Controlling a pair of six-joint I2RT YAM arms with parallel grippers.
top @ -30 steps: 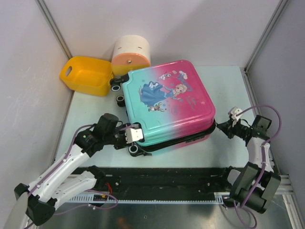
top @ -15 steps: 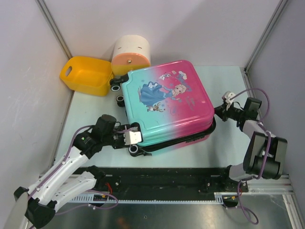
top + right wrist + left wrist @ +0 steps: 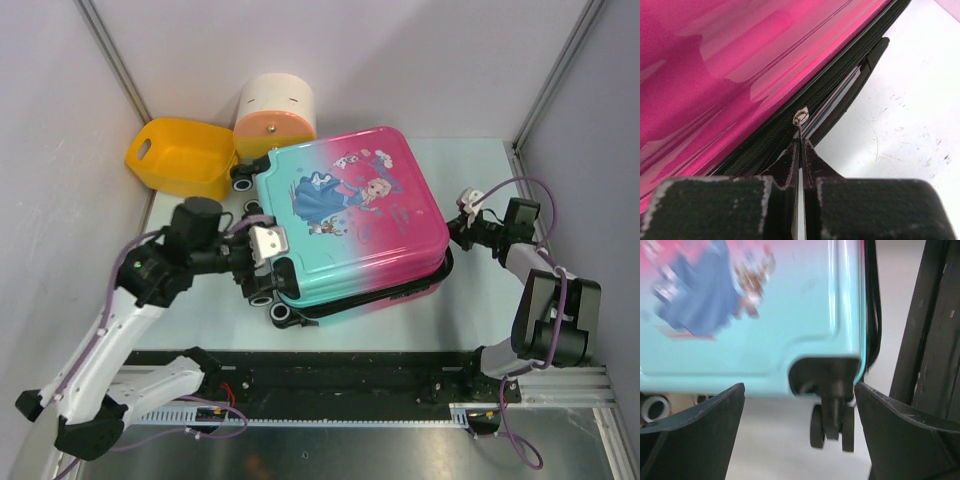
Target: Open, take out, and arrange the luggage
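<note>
Suitcase lies flat, print side up, mid-desk, wheels toward the left edge. Left gripper sits at its near-left corner, fingers spread wide with a wheel below them, nothing gripped. Right gripper is at the suitcase's right edge, fingers pinched together on the zip pull. Yellow basket and round box stand at the back-left corner.

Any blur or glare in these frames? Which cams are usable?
Left wrist: motion blur smears the suitcase print and softens its wheel. Right wrist: streaky glare across the pink side; the zip pull is fairly sharp, while the right gripper in the foreground is out of focus. Top external: sharp except for the motion-blurred left arm and gripper, with even light and only faint shadows.
</note>
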